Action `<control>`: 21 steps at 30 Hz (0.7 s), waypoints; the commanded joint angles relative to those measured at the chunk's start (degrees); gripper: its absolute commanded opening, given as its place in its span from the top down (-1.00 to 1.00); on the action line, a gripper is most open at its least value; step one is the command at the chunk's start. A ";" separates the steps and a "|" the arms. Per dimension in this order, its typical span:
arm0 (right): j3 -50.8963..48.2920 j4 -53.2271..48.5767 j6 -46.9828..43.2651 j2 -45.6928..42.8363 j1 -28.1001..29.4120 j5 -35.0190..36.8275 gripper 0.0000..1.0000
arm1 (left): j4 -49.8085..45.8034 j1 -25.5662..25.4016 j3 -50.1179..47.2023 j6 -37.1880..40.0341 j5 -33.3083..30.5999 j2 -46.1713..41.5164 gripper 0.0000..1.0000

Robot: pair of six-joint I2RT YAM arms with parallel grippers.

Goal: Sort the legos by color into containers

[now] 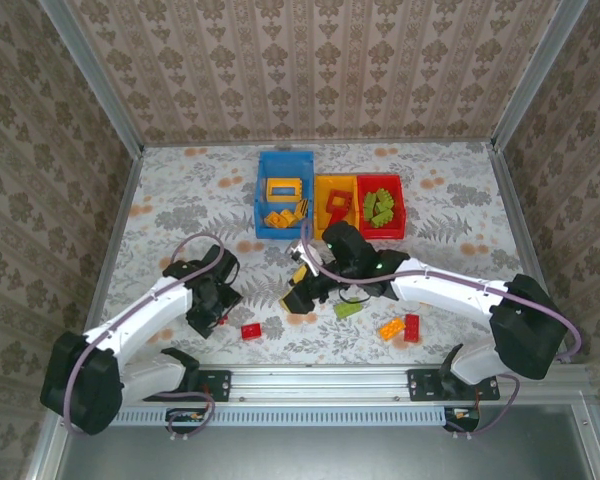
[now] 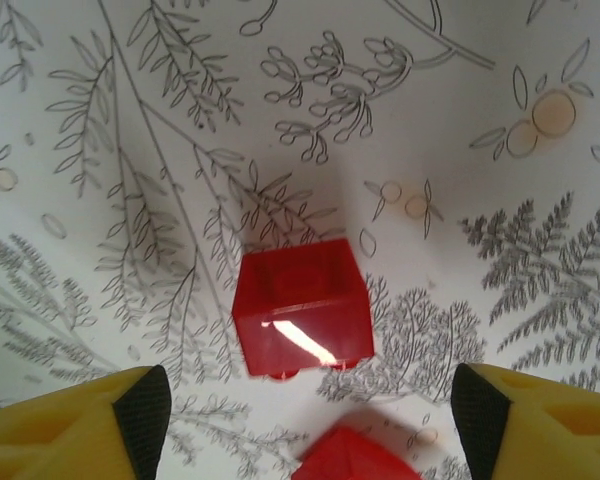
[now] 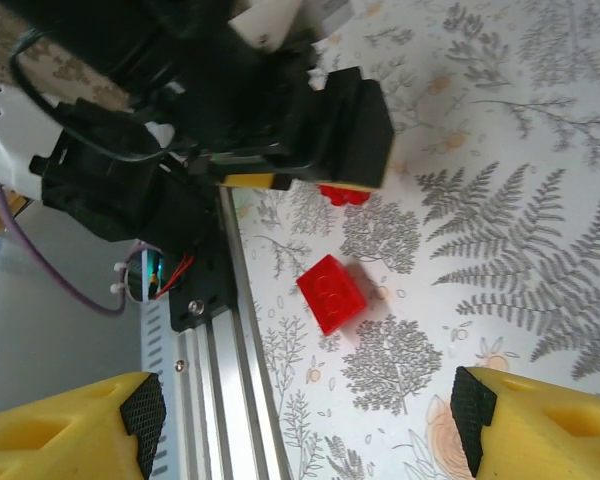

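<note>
Three bins stand side by side at the back: a blue bin point(image 1: 263, 205) with orange-yellow legos, an orange-yellow bin point(image 1: 321, 210) with red ones, and a red bin point(image 1: 401, 208) with green ones. My left gripper point(image 1: 209, 318) point(image 2: 310, 425) is open just above the table. A red brick point(image 2: 302, 308) lies ahead of its fingers, and a second red brick point(image 2: 358, 455) lies between them at the frame's bottom. My right gripper point(image 1: 298, 290) point(image 3: 308, 415) is open and empty, facing a red brick point(image 1: 251, 331) point(image 3: 332, 293) near the rail.
A green brick point(image 1: 347, 310), an orange brick point(image 1: 390, 327) and a red brick point(image 1: 412, 327) lie on the floral table to the right. The aluminium rail point(image 3: 215, 380) runs along the near edge. The left arm's black wrist point(image 3: 280, 130) is close in front of my right gripper.
</note>
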 commanded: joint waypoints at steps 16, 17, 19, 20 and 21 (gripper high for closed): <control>2.02 2.15 0.46 1.62 0.55 1.24 -0.57 | 4.53 2.52 -3.48 4.53 0.41 0.22 0.41; 2.00 2.28 0.46 1.38 0.52 1.68 -0.57 | 4.09 2.50 -3.35 4.91 0.12 -0.61 0.43; 2.12 2.37 0.48 0.99 0.46 2.90 -0.57 | 3.94 2.40 -2.89 5.82 -0.27 -2.08 0.48; 2.18 2.22 0.46 0.52 0.32 4.04 -0.57 | 3.77 2.10 -2.16 6.43 -0.61 -2.58 0.49; 2.27 1.96 0.52 -0.04 0.08 5.60 -0.56 | 3.43 1.72 -1.07 7.20 -1.05 -2.72 0.51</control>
